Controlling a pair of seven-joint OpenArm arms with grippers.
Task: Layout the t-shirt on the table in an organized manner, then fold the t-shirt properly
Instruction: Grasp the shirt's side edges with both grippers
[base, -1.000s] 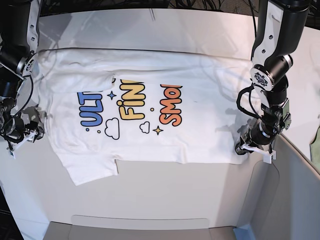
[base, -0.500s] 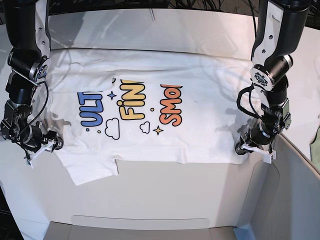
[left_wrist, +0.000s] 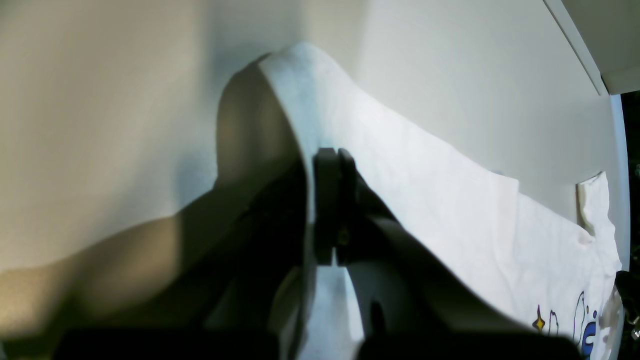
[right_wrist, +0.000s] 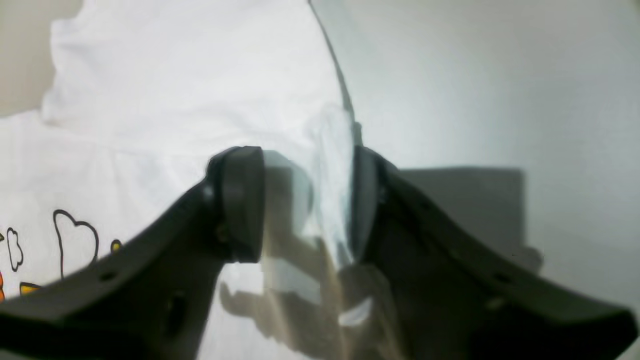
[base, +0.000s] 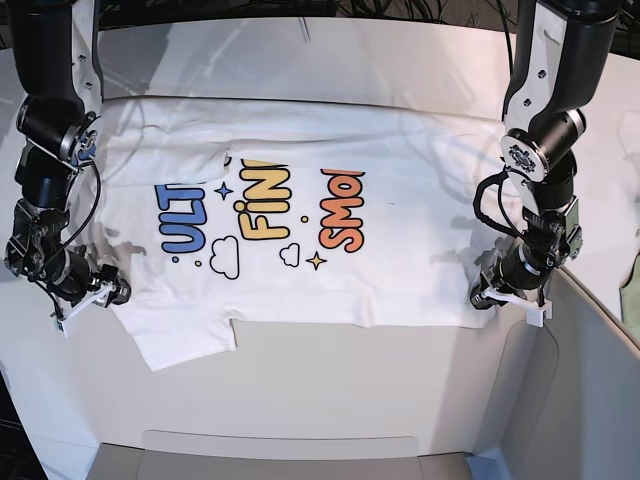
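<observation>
The white t-shirt (base: 400, 270) lies spread print-up on the white table (base: 350, 380), its blue, yellow and orange letters readable. My left gripper (base: 484, 297) is at the shirt's right lower corner. In the left wrist view it (left_wrist: 330, 200) is shut on the shirt's edge (left_wrist: 440, 190), which rises in a small fold. My right gripper (base: 108, 293) is at the shirt's left edge, just above the lower sleeve. In the right wrist view it (right_wrist: 305, 200) is open, with the cloth edge (right_wrist: 330, 150) standing between the fingers.
A grey padded panel (base: 280, 455) runs along the near edge and up the right side (base: 590, 380). Dark cables (base: 420, 10) hang behind the table's far edge. Bare tabletop lies in front of the shirt.
My right arm has swung in from off the shirt's left side to its lower-left edge near the sleeve. The left arm and the shirt have not moved.
</observation>
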